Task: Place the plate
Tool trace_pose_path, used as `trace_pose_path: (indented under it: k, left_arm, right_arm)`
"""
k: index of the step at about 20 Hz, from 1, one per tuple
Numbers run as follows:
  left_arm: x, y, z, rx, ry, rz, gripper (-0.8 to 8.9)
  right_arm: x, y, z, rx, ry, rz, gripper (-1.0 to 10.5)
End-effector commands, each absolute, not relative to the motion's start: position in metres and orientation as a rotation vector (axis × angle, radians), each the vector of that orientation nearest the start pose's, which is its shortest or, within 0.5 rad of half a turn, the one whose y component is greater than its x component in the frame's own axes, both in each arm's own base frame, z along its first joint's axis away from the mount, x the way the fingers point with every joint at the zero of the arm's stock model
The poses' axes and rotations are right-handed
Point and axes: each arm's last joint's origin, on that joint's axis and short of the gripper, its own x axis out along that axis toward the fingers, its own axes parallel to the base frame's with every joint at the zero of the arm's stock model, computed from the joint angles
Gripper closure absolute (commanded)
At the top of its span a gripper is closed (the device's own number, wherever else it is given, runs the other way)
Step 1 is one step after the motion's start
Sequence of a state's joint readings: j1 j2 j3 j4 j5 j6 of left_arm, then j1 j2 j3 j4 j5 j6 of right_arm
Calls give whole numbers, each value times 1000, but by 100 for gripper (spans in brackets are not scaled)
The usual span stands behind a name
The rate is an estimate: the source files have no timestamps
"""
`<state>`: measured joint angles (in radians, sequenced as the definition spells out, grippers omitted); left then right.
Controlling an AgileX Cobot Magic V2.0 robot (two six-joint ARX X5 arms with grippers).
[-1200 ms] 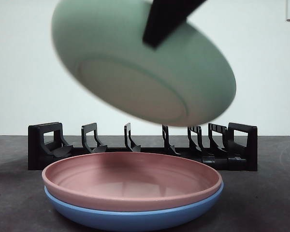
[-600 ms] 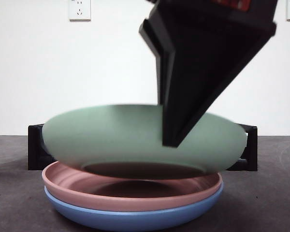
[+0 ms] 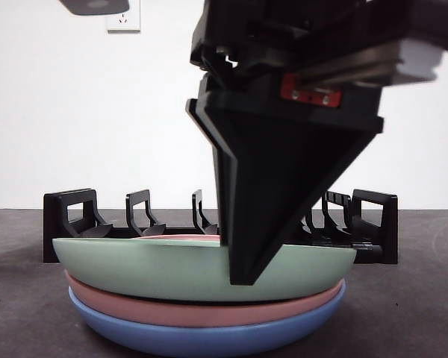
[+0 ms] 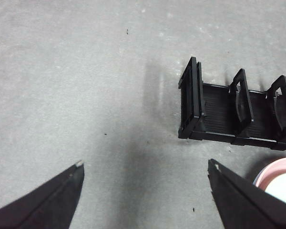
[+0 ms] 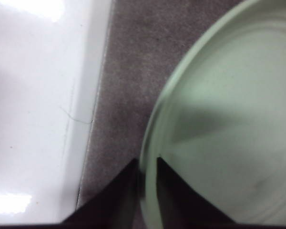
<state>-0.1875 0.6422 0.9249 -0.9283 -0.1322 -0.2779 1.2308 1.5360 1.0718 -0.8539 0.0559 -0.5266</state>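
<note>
Three shallow round plates sit stacked at the near middle of the dark grey table (image 3: 15,313): a pale green plate (image 3: 157,270) on top, a pink plate (image 3: 209,312) under it and a blue plate (image 3: 209,337) at the bottom. The green plate rests in the pink one, tipped slightly so that its left edge rides a little higher than its right. The right gripper (image 5: 147,164) comes down from above as a big black wedge that covers the middle-right of the stack in the front view; its jaws are pinched on the green plate's rim, one on each side of the edge. Behind the plates, at the far side, stands a long black plastic dish rack (image 3: 71,224) with upright dividers, partly hidden by the gripper and the plates. A white wall with a socket (image 3: 123,16) closes the scene beyond. The left gripper (image 4: 145,171) hangs over bare table near the rack's left end, jaws spread wide and holding nothing, with a bit of the pink plate just inside its view.
</note>
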Motion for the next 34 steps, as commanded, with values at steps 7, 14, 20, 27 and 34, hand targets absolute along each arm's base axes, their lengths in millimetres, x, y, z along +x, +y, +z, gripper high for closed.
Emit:
trace_pose_path:
  k: [7,14,20,27,34]
  left_arm:
    - [104,-16,333,-171,624,37,407]
    - [104,-16,334,-171,620,36,407]
    - [107,-16,337,-179,580,30,408]
    - [106,-16,337,-179,579,29,407]
    - [106,-17,337,-177,589,-3,807]
  right_arm:
    - [102,270,260,-999,741,1226,713]
    - [218,164,321,-387,588,708,713]
    - [212,61,341,-224,577,411,713]
    - [141,30,314,-43,512,292,714]
    - [112,25,317,-34,472,291,927]
